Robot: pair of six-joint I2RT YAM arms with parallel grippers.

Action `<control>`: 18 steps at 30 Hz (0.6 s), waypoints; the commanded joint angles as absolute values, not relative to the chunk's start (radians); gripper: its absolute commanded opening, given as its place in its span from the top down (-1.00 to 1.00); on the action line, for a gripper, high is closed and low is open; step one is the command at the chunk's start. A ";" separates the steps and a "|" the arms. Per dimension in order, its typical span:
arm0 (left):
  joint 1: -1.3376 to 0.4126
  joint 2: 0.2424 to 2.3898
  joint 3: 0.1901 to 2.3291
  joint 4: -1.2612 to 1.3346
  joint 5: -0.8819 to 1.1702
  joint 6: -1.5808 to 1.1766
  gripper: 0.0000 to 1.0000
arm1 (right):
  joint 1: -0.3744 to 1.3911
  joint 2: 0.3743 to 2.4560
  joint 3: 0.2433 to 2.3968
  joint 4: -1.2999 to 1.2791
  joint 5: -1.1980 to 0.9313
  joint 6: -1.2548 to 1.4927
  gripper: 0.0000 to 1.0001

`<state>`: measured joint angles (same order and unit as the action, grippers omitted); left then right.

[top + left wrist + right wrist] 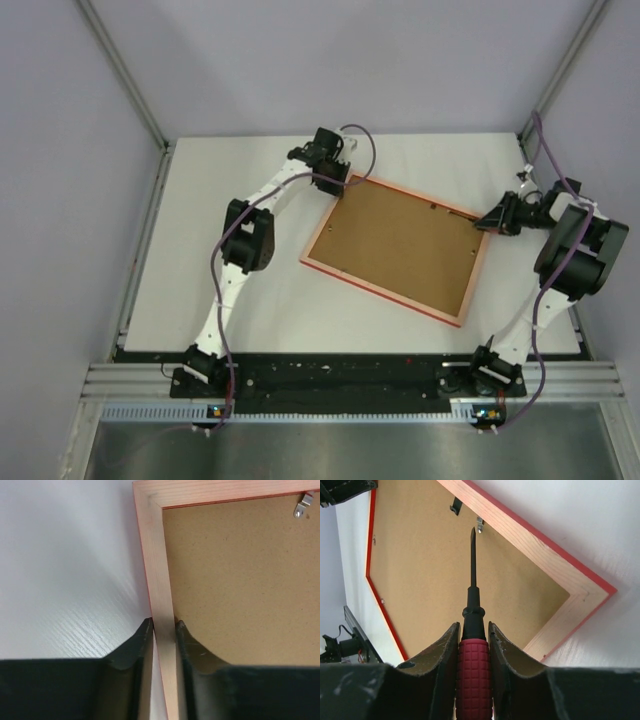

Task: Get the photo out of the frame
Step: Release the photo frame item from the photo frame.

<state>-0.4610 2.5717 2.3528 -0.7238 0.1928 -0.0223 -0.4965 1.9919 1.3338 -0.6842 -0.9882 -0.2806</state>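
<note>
The frame (382,292) lies face down on the white table, turned at an angle, its brown back (400,240) facing up. The photo is hidden beneath that back. My left gripper (335,172) is at the frame's far left corner; in the left wrist view it (164,622) is shut on the pale wooden rail (157,555), one finger outside and one on the back. My right gripper (472,625) is shut on a red-handled screwdriver (473,665). The black blade points at a small metal clip (479,525) by the frame's far rail.
Another metal clip (302,506) sits on the back near the far rail, and a black hanger (455,505) beside the clip at the blade. Purple walls and aluminium posts (125,75) enclose the table. The arms' bases stand at the near edge (350,360).
</note>
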 commanded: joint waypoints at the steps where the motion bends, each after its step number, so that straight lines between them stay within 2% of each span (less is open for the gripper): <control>1: -0.483 2.568 2.295 -0.724 0.130 0.037 0.75 | -0.477 2.000 1.410 -0.676 -1.014 -0.305 1.00; 3: -0.486 2.563 2.275 -0.724 0.126 0.049 0.97 | -0.474 2.025 1.431 -0.690 -1.020 -0.311 1.00; 4: -0.486 2.560 2.264 -0.723 0.124 0.054 1.00 | -0.474 2.037 1.445 -0.704 -1.025 -0.316 1.00; 9: -0.488 2.551 2.232 -0.733 0.094 0.051 1.00 | -0.476 2.062 1.447 -0.730 -1.028 -0.340 1.00; 18: -0.485 2.554 2.226 -0.770 0.075 0.003 1.00 | -0.531 1.928 1.321 -0.830 -1.118 -0.463 1.00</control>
<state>-0.4828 2.5328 2.2757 -0.6537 0.1215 0.0025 -0.4976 2.0380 1.3537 -0.7670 -1.0317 -0.3756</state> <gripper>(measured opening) 0.158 0.262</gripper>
